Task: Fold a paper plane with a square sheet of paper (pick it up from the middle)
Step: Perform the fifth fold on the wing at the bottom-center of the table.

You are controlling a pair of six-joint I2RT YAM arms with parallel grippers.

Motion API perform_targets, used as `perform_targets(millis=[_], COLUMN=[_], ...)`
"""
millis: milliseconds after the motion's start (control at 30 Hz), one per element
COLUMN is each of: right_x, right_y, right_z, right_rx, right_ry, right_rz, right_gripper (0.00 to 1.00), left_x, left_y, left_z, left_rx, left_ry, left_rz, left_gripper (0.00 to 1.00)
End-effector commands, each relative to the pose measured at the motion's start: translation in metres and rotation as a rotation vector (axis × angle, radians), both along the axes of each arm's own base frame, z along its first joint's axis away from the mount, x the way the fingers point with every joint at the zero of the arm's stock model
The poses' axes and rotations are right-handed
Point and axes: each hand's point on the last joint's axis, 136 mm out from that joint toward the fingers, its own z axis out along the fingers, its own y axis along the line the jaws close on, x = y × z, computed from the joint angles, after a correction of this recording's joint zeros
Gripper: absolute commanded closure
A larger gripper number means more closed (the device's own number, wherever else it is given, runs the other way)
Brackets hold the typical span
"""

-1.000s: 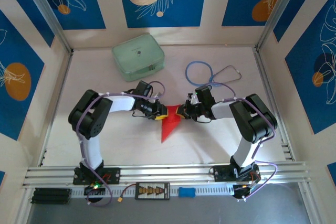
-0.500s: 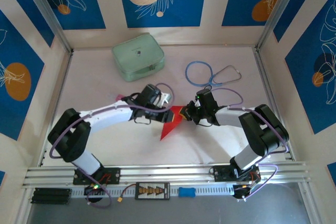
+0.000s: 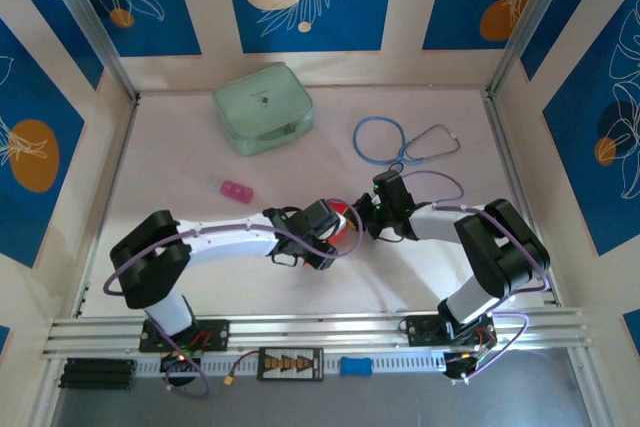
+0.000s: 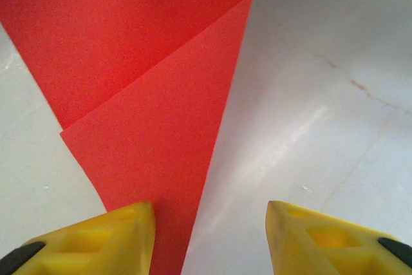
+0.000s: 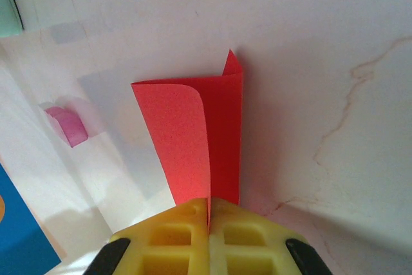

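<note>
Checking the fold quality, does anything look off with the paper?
One flap of the red paper curls away from the layer beside it instead of lying flat, just ahead of the shut right gripper.

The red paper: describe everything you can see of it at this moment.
The bright red folded paper is thin and matt, with one layer's edge running diagonally across another. It lies on the pale table. The right gripper is shut on one end, where a loose flap curls up beside a flatter layer. The paper narrows toward the left gripper, which hangs open over it, one yellow finger above the sheet; contact there cannot be told.
</note>
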Motion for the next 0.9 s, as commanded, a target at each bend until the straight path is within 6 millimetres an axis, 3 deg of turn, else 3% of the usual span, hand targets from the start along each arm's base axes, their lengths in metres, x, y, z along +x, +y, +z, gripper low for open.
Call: perform_targets(millis=[0, 167, 567, 867], right_x=[-0.004, -0.004, -0.003, -0.005], right_y=[0.0, 0.001, 0.002, 0.002], right_z=[0.004, 0.005, 0.007, 0.007], right_rx=[0.0, 0.005, 0.014, 0.015], right_ry=[0.007, 0.006, 0.0, 0.003], right_rz=[-0.006, -0.004, 0.0, 0.001], right_gripper=[0.98, 0.97, 0.97, 0.97], left_x=[0.009, 0.012, 0.016, 0.017], left_y=[0.001, -0.001, -0.003, -0.002], left_z=[0.002, 0.0, -0.006, -0.008], left_rx=[0.065, 0.081, 0.095, 0.112], left_ry=[-0.07, -0.104, -0.116, -0.116], left_rz=[-0.012, -0.011, -0.006, -0.002], left_gripper=[0.51, 0.51, 0.67, 0.71])
